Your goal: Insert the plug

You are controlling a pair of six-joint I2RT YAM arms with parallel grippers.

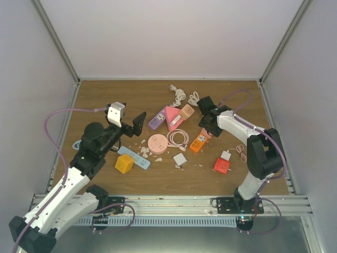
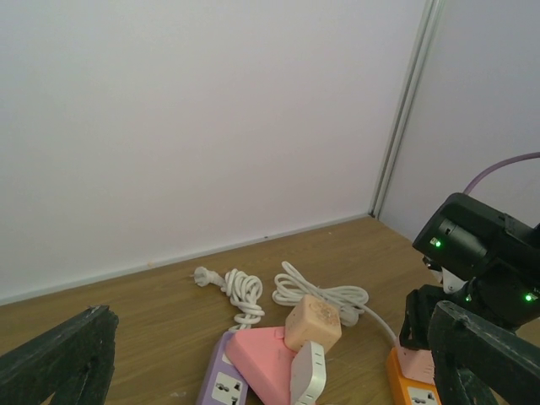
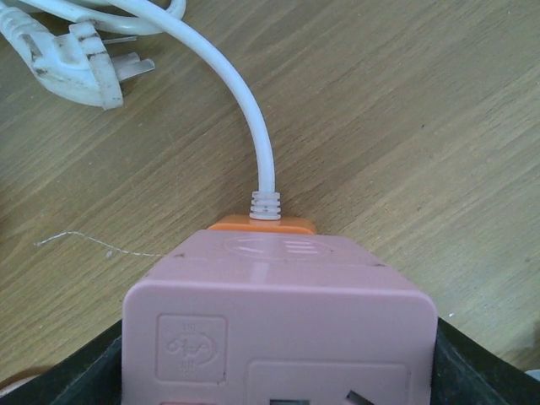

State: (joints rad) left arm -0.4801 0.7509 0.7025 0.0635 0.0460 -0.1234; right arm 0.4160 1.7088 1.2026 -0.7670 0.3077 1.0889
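A pink plug block (image 3: 278, 312) sits on the cable end of the orange power strip (image 1: 198, 141), whose orange edge (image 3: 261, 224) shows just past the block. My right gripper (image 3: 278, 375) is shut on the pink block, one black finger on each side. How deep its prongs sit is hidden. The strip's white cable (image 3: 253, 126) runs away from me. In the top view the right gripper (image 1: 206, 130) points down at the strip. My left gripper (image 1: 129, 128) hangs open above the table's left side, with nothing between its fingers (image 2: 59, 363).
At the centre lie a purple strip (image 1: 156, 118), a pink triangular socket (image 1: 172, 118), a peach cube (image 1: 187, 110) and a round pink socket (image 1: 157, 142). Coiled white cables (image 1: 181, 96) lie behind. A yellow cube (image 1: 124, 163), blue strip (image 1: 134, 157), white cube (image 1: 180, 159) and red cube (image 1: 221, 165) lie nearer.
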